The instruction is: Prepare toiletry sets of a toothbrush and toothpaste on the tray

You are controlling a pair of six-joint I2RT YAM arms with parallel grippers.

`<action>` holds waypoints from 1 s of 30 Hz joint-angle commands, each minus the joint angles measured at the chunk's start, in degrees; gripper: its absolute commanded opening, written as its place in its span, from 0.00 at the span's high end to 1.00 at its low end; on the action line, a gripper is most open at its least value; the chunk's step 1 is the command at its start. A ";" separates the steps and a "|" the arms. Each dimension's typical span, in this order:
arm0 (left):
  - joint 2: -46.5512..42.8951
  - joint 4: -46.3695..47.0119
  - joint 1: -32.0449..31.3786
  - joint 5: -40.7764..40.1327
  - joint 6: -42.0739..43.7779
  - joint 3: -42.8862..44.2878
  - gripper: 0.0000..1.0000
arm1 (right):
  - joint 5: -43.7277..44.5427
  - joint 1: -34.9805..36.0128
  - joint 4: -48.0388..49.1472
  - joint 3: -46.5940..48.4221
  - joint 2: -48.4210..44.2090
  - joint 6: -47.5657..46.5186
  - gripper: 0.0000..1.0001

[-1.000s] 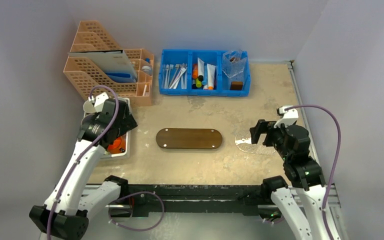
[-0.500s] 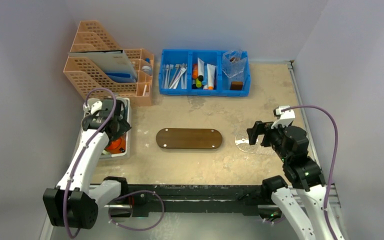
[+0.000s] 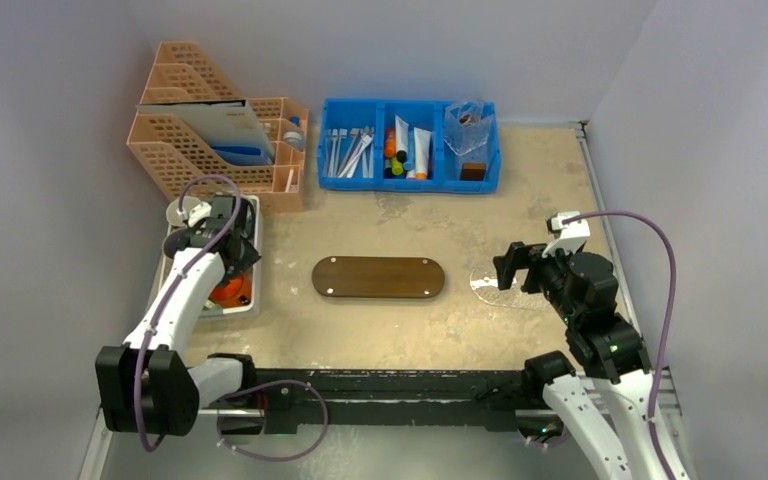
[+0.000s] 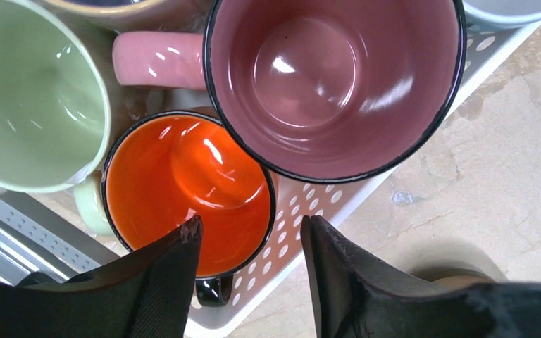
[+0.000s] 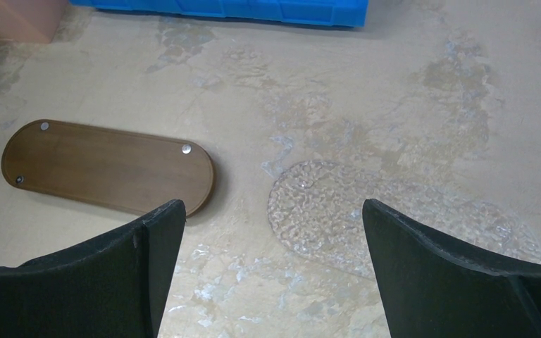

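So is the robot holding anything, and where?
Nothing yet. Left gripper straddles the rim of the orange mug, not pinching it; right gripper hangs open, empty.

Plain pale grey walls point(image 3: 410, 40) enclosed a worn, blotchy beige desk point(image 3: 540, 180) along its far and side edges.

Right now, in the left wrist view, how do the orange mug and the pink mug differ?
The orange mug is glossy orange inside; the pink mug is dusty pink. The orange mug's handle is black, toward the view's bottom; the pink mug's is pink, pointing left. The pink mug's rim overlaps the orange mug's. Both stand upright, empty, dark-rimmed, in the white perforated tray.
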 commanded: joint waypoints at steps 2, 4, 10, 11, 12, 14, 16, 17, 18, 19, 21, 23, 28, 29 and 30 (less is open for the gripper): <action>1.17 4.17 1.02 -1.72 2.16 -1.11 0.52 | -1.03 0.41 1.66 -0.23 -0.02 -1.07 0.01; 1.49 4.96 1.37 -0.93 2.25 -1.79 0.53 | -1.03 0.41 1.65 -0.25 0.01 -1.04 0.01; 2.02 6.10 2.80 0.97 1.30 -3.96 0.54 | -1.20 0.40 1.61 -0.25 0.17 -1.15 0.01; 2.05 6.44 3.00 1.32 1.28 -4.35 0.55 | -1.20 0.42 1.71 -0.25 0.19 -1.15 0.01; 1.98 6.84 3.02 1.62 1.22 -4.69 0.55 | -1.20 0.41 1.71 -0.23 0.18 -1.16 0.01; 2.25 7.59 3.03 2.03 1.26 -5.37 0.58 | -1.20 0.40 1.77 -0.33 0.24 -1.21 0.01; 2.90 7.93 3.03 2.16 1.23 -5.67 0.62 | -1.20 0.37 1.86 -0.42 0.20 -1.19 0.01; 3.14 7.77 3.64 2.16 1.15 -5.61 0.66 | -1.20 0.40 1.85 -0.40 0.12 -1.19 0.01; 3.26 7.52 4.26 2.14 1.06 -5.47 0.70 | -1.21 0.44 1.86 -0.42 0.17 -1.19 0.01; 3.14 7.26 4.34 2.06 1.02 -5.31 0.72 | -1.23 0.41 1.85 -0.41 0.11 -1.20 0.01; 2.33 6.67 4.39 1.72 1.08 -4.95 0.78 | -1.20 0.40 1.85 -0.42 0.08 -1.31 0.01; 1.32 5.67 4.35 1.02 1.05 -4.37 0.86 | -1.20 0.41 1.85 -0.42 0.05 -1.25 0.01; -0.97 2.37 4.32 -0.56 0.24 -2.94 1.00 | -1.11 0.41 2.07 -0.51 0.14 -1.19 0.01; -1.40 1.86 4.34 -0.63 0.03 -2.76 1.00 | -1.10 0.47 2.11 -0.51 0.17 -1.18 0.01; -2.10 1.19 4.34 -0.81 -0.39 -2.56 1.00 | -1.15 0.43 2.07 -0.49 0.13 -1.18 0.01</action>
